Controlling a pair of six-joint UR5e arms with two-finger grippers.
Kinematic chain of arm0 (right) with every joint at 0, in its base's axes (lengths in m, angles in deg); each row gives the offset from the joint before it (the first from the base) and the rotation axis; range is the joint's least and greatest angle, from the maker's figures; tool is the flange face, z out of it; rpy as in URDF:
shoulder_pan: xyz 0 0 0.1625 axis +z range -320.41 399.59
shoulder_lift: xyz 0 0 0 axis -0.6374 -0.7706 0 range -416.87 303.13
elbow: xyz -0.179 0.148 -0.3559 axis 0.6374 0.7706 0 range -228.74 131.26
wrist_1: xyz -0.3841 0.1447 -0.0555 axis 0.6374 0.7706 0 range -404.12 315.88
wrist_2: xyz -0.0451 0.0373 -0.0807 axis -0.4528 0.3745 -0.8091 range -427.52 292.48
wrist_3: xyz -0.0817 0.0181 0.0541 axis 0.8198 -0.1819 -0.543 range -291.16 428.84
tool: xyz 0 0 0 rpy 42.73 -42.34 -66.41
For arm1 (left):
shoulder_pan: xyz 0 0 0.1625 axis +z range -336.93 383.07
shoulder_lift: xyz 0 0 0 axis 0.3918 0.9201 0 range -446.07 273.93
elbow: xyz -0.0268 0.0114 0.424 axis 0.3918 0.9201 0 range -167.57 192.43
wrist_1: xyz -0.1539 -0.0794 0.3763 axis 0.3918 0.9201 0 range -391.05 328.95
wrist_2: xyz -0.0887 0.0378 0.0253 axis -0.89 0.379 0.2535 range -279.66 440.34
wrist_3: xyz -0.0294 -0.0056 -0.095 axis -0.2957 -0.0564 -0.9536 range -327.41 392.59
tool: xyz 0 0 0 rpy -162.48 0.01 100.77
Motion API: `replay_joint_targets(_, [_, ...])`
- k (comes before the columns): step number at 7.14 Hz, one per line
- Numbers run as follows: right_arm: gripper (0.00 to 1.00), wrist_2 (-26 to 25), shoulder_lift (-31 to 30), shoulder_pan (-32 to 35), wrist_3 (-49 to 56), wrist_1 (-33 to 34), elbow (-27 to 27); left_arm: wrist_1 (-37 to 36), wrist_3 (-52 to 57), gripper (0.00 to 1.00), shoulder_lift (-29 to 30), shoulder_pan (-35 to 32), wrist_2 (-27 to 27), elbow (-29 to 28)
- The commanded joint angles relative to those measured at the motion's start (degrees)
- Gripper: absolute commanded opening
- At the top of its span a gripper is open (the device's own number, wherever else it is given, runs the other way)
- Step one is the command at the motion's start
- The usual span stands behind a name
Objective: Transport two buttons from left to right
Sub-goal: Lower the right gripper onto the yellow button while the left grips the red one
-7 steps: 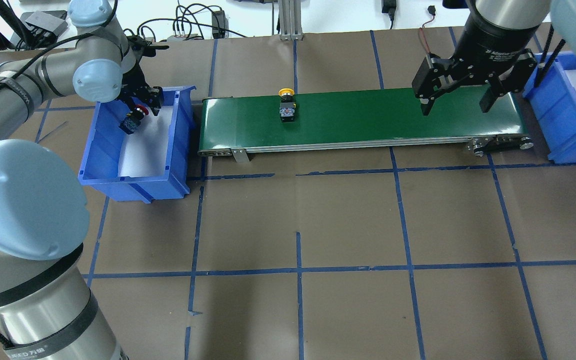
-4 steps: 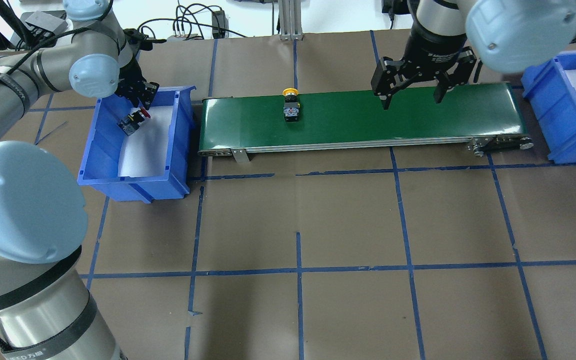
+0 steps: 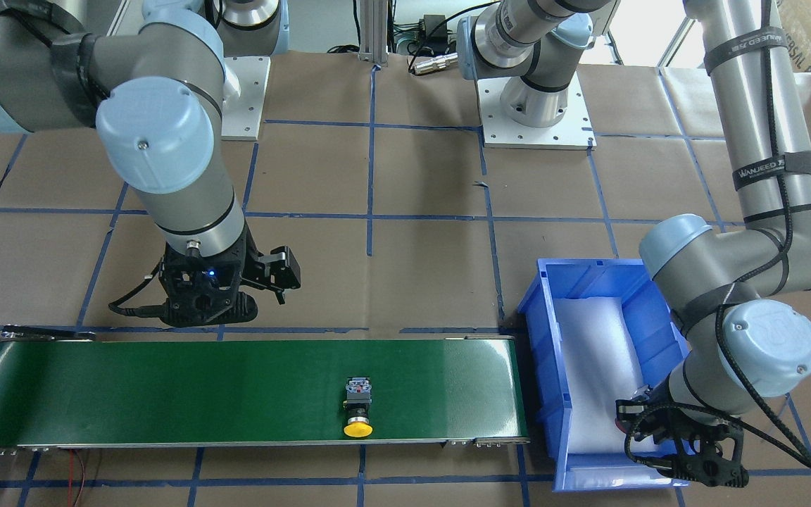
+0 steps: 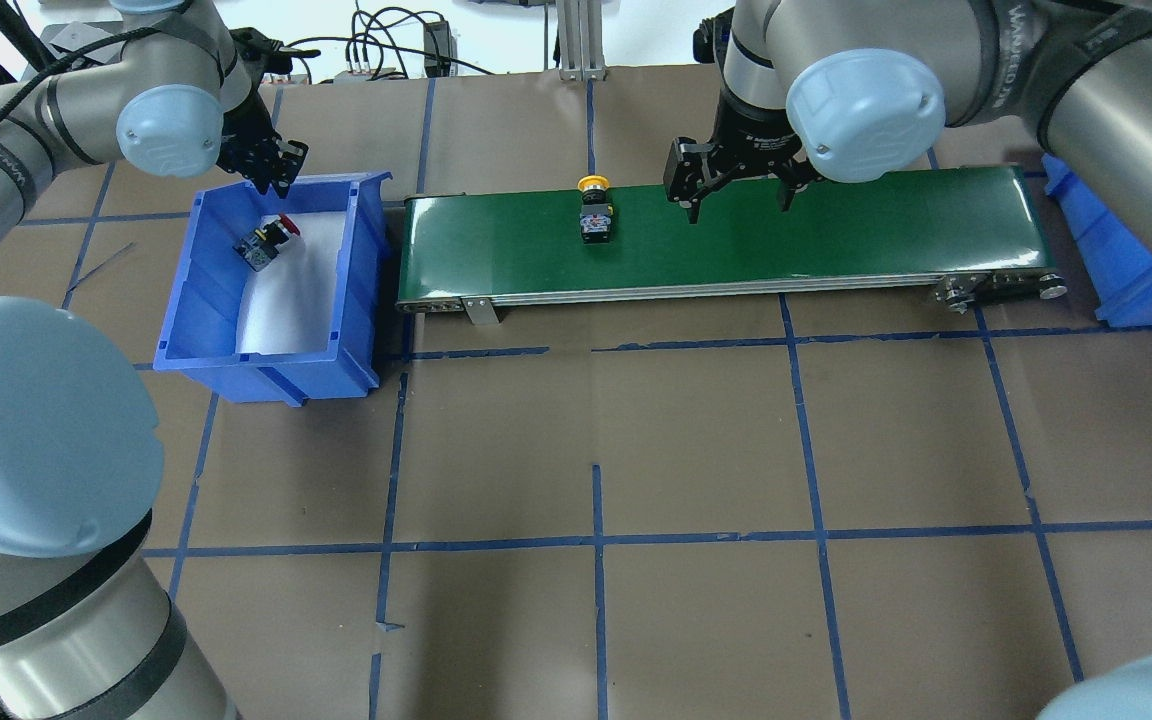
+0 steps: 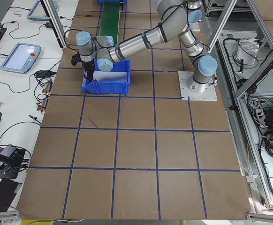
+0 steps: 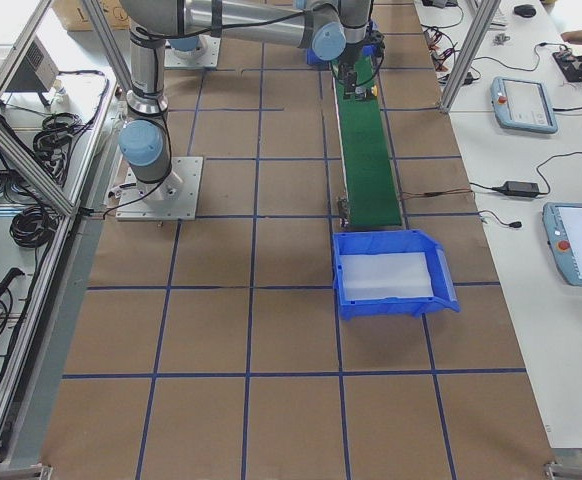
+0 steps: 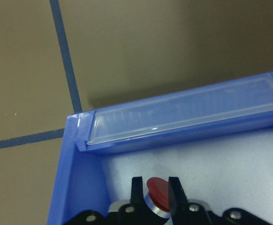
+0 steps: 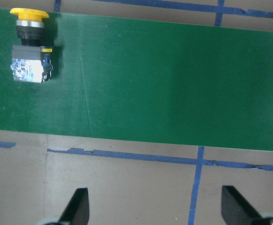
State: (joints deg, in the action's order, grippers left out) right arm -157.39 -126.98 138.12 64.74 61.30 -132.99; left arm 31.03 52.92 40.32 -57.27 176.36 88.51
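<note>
The left hand (image 4: 271, 165) hangs above the far rim of a blue plastic bin (image 4: 194, 290). Its two thin black fingers (image 7: 136, 190) are a narrow gap apart and grip nothing. Below it the red-capped button (image 4: 263, 242) lies tipped over on the white foam sheet (image 4: 291, 300) that lines the bin's floor, near the far left corner. Its cap is round and glossy. The bin has smooth, straight walls, and a clear strip runs along its far rim.

Just right of the bin, a long flat green belt (image 4: 836, 230) in a slim metal frame crosses the desk (image 4: 696, 440), which is covered in matte brown paper gridded with blue tape (image 4: 596, 540). The yellow-capped button (image 4: 594, 212) lies on its side on the belt's left half. Its mushroom cap is at the far edge, and bare belt stretches on either side of its blocky body.

To its right, raised and well clear of it, the right hand (image 4: 739, 205) has its fingers (image 8: 78, 206) spread wide and empty. A second blue bin (image 4: 1106, 270) sits past the belt's right end, partly hidden by the arm.
</note>
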Motion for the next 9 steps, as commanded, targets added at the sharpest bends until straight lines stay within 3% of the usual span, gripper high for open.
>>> replay_joint_targets(1, [1.00, 0.22, 5.40, 1.66, -8.95, 1.37, 3.64, 0.67, 0.40, 0.76, 0.52, -0.17, 0.05, 0.91])
replay_joint_targets(4, [1.00, 0.22, 11.83, 5.44, -16.61, 1.46, 9.27, 0.50, 10.03, 0.82, 0.27, -0.52, -0.12, 1.70])
replay_joint_targets(9, [1.00, 0.31, 15.18, 5.63, -18.05, 3.74, 10.16, -2.57, 31.38, 0.87, 0.18, 0.09, 0.14, 3.90])
